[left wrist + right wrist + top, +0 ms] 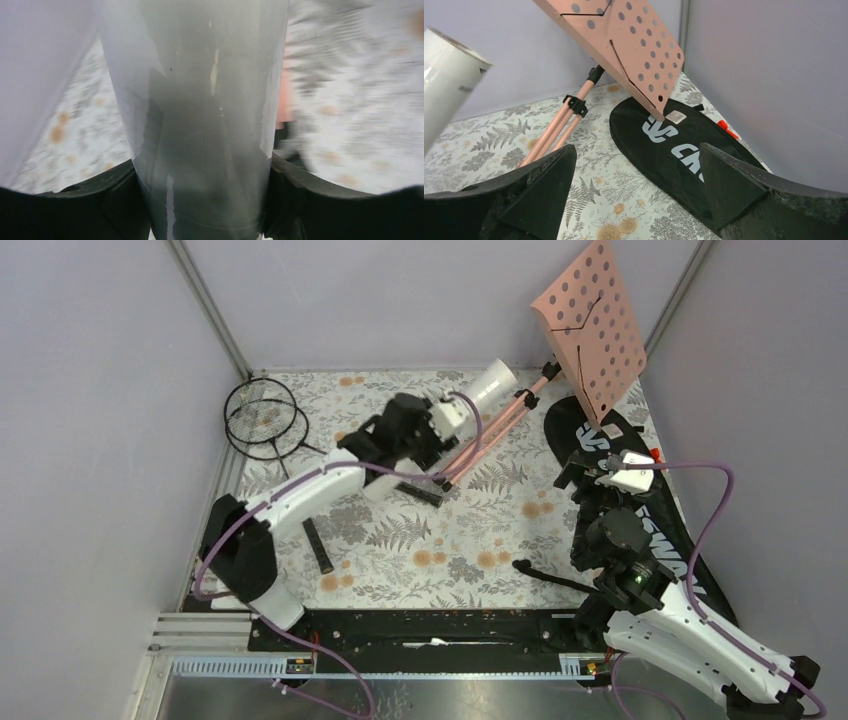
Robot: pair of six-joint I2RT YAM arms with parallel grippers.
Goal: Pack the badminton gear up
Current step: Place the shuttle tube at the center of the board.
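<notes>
At the table's far centre, my left gripper (pixel 205 192) clasps the long white tube (pixel 492 383), tilted beside the pink stand (pixel 595 330). My right gripper (pixel 636 165) hangs wide open over the black bag (pixel 694 131). The rackets (pixel 265 418) lie far left.

Overhead, wrists apart — tube (pixel 492 382) in left gripper

Left wrist view: white tube (pixel 210 125) fills the middle, both ends cut off at the top and bottom edges; floral surface (pixel 360 115) on either side blurred; left fingers (pixel 65 210) cropped below. Top view: right arm (pixel 690 630) covers much of the black racket bag (pixel 565 425), its lettering partly hidden. Right wrist view: pink music stand (pixel 624 45) cut off above.
</notes>
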